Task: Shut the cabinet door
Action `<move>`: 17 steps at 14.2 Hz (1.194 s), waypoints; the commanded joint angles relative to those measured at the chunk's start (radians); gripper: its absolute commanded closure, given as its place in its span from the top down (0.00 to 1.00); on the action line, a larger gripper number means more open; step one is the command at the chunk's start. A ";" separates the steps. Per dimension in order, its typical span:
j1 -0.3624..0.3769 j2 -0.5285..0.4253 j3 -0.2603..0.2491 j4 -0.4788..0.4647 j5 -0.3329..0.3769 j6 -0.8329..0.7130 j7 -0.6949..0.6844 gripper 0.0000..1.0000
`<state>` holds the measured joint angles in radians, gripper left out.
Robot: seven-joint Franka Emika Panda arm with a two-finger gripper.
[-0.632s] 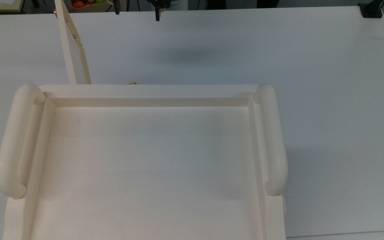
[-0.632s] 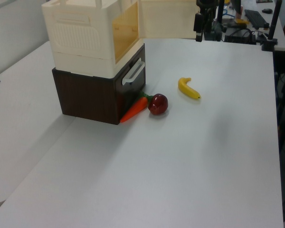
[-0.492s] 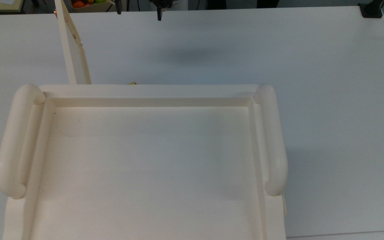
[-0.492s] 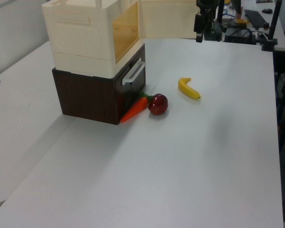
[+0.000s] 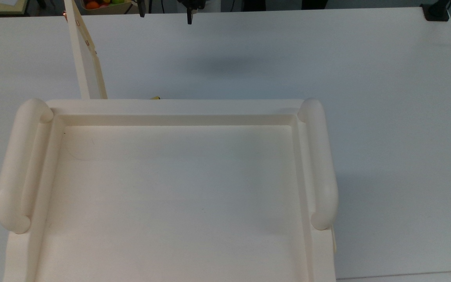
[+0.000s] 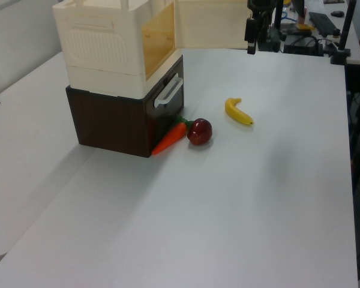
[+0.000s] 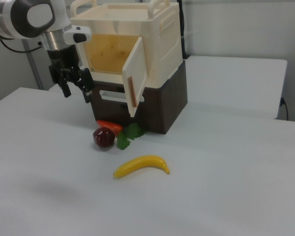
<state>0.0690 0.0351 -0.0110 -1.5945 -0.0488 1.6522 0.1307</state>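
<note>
A broad white table (image 6: 240, 198) fills the workspace under even indoor light, with a second white table (image 7: 236, 81) behind it against a pale wall (image 7: 236, 27). At the far end, a cluttered desk (image 6: 315, 30) holds cables and a keyboard (image 6: 324, 21); a black clamp (image 5: 436, 11) grips one corner.

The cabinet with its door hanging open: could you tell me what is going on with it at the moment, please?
A Franka arm is set to close the cabinet door, which stands swung wide open from the cream cabinet. The end effector hangs in the air, open and empty, on the right view's left of the door, not touching it. On the white table in front lie a banana, an apple and a carrot, all untouched.
</note>
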 commanded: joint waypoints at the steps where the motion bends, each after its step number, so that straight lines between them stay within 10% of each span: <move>1: 0.005 -0.007 -0.003 -0.013 0.015 -0.009 -0.017 1.00; 5: 0.006 0.000 -0.003 -0.013 0.020 -0.009 -0.020 0.32; 8: 0.009 0.003 -0.001 -0.013 0.021 -0.014 -0.023 0.00; 17: -0.002 0.006 -0.010 0.063 0.036 -0.017 -0.019 0.00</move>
<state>0.0692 0.0483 -0.0070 -1.5857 -0.0476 1.6522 0.1262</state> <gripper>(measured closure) 0.991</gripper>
